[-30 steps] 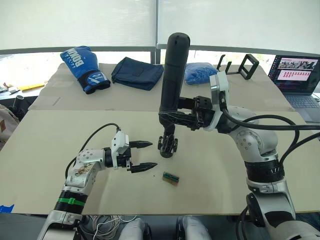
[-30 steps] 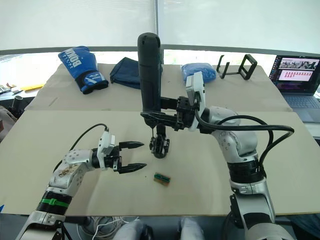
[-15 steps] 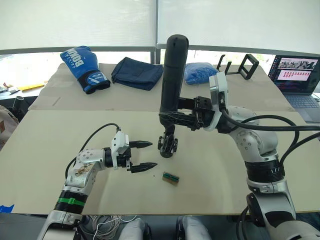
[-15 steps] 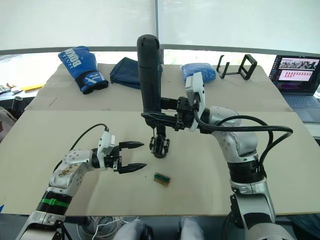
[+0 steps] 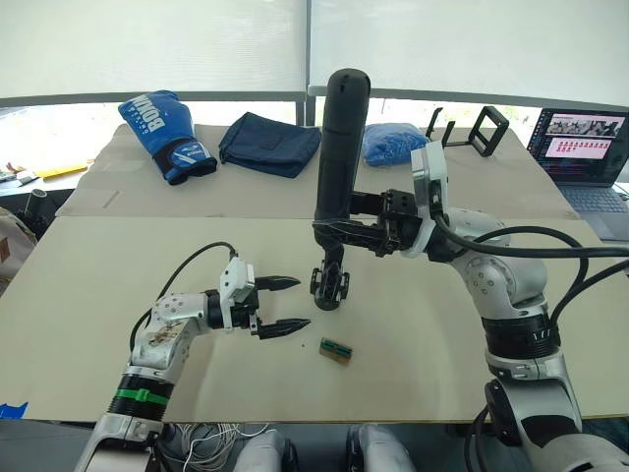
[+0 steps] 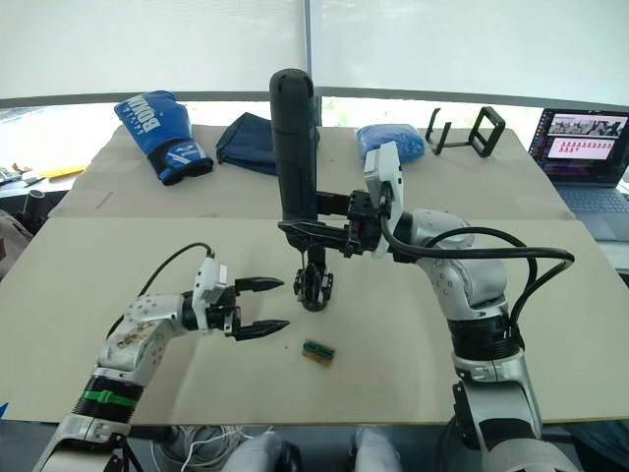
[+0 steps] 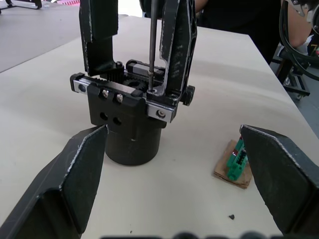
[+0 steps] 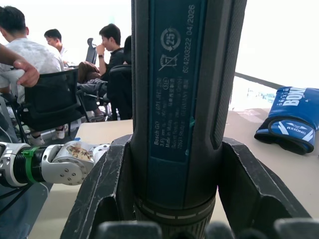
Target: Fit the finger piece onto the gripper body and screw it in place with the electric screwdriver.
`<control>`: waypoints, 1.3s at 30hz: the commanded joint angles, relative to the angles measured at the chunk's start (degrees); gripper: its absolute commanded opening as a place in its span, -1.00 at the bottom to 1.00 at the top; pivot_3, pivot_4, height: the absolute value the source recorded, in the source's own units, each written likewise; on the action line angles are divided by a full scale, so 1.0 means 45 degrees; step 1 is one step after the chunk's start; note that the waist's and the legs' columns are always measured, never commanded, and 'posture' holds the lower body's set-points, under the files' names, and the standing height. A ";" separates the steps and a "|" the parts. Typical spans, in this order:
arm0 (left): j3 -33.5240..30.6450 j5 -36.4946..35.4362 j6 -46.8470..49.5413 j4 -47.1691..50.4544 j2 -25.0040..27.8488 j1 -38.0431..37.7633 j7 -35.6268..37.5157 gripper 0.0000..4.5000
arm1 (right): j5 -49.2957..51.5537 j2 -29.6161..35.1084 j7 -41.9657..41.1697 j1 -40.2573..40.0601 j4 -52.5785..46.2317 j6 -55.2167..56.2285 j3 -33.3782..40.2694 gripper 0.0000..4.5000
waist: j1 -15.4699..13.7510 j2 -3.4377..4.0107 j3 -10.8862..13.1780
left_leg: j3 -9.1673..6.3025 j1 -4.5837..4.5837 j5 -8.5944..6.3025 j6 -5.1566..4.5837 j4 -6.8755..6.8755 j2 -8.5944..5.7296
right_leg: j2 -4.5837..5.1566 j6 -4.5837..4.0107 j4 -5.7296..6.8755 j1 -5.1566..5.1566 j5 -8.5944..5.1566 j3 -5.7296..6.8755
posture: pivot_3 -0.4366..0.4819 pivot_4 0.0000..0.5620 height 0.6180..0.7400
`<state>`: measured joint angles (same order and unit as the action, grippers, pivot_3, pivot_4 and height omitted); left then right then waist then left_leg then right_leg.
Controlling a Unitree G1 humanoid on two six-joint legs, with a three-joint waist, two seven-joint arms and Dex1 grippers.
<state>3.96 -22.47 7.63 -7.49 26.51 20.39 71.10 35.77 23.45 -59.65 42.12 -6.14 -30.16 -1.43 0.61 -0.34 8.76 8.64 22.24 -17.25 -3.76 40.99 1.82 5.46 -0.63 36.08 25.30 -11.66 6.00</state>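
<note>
Covering table (image 5: 413, 354), beige board, bright windows (image 5: 197, 44)

Electric screwdriver (image 5: 339, 147): black. Gripper body (image 7: 130, 119): black. Small block (image 7: 235, 159): green on brown. Worktop (image 5: 413, 344): beige. Boxing glove (image 5: 165, 136): blue, white lettering. Folded cloth (image 5: 268, 143): navy.

Beige table (image 5: 413, 374). Gripper body (image 5: 329, 286) stands on it, mid-surface. Small green block (image 5: 336, 350) just nearer than it. Well beyond it: blue boxing glove (image 5: 165, 135), dark navy cloth (image 5: 268, 143), blue bundle (image 5: 393, 144), black stand (image 5: 484, 129).
</note>
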 commanded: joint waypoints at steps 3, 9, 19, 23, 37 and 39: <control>0.0099 0.0066 -0.0299 -0.0015 -0.0122 0.0350 -0.0024 1.00 | 0.0489 0.0092 -0.0032 0.0232 -0.0484 0.0029 0.0409 -0.14 | 0.0011 0.0000 0.0000 | 0.0001 -0.0001 0.0000 0.0000 -0.0001 0.0000 | -0.0001 0.0000 0.0000 0.0000 0.0000 -0.0001 | -0.05 -0.47 1.00; 0.0248 0.0234 -0.0412 -0.0372 -0.0283 0.0653 -0.0072 1.00 | 0.0517 0.0143 -0.0015 0.0183 -0.0514 -0.0018 0.0406 -0.14 | 0.0004 0.0000 0.0000 | 0.0000 0.0000 0.0000 0.0000 -0.0001 -0.0001 | -0.0001 0.0000 0.0000 -0.0001 0.0000 0.0001 | -0.05 -0.47 1.00; 0.0519 0.0644 -0.0758 -0.1078 -0.0728 0.1170 -0.0247 1.00 | 0.0499 0.0159 -0.0003 0.0184 -0.0447 -0.0027 0.0371 -0.14 | -0.0003 0.0000 0.0000 | 0.0000 0.0000 0.0000 0.0000 -0.0001 -0.0001 | -0.0001 0.0000 -0.0001 -0.0002 0.0000 0.0002 | -0.05 -0.47 1.00; 0.0530 0.0732 -0.0846 -0.1215 -0.0810 0.1232 -0.0271 1.00 | 0.0500 0.0144 0.0022 0.0182 -0.0427 -0.0047 0.0360 -0.14 | -0.0009 -0.0001 0.0000 | -0.0001 0.0002 0.0000 -0.0001 0.0002 -0.0002 | 0.0001 0.0000 -0.0001 -0.0003 0.0000 0.0003 | -0.05 -0.47 1.00; 0.0519 0.0670 -0.0776 -0.1151 -0.0798 0.1119 -0.0191 1.00 | 0.0396 0.0111 0.0035 0.0534 0.0056 0.0056 0.0414 -0.14 | -0.0010 0.0000 0.0000 | -0.0002 0.0001 0.0000 -0.0001 0.0002 -0.0002 | 0.0002 0.0000 -0.0001 -0.0003 0.0000 0.0003 | -0.05 -0.47 1.00; 0.0519 0.0647 -0.0774 -0.1142 -0.0802 0.1103 -0.0166 1.00 | 0.0471 0.0107 0.0024 0.0661 0.0158 -0.0035 0.0446 -0.14 | -0.0009 -0.0001 0.0000 | -0.0002 0.0000 0.0000 -0.0001 0.0001 -0.0002 | 0.0002 0.0000 -0.0001 -0.0003 0.0000 0.0003 | -0.05 -0.47 1.00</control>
<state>6.17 -19.11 5.00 -13.53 23.11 24.86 69.84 36.32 23.80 -59.49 42.97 -4.60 -30.50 -1.38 0.57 -0.34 8.76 8.63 22.25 -17.25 -3.77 41.00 1.81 5.47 -0.63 36.07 25.29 -11.65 6.01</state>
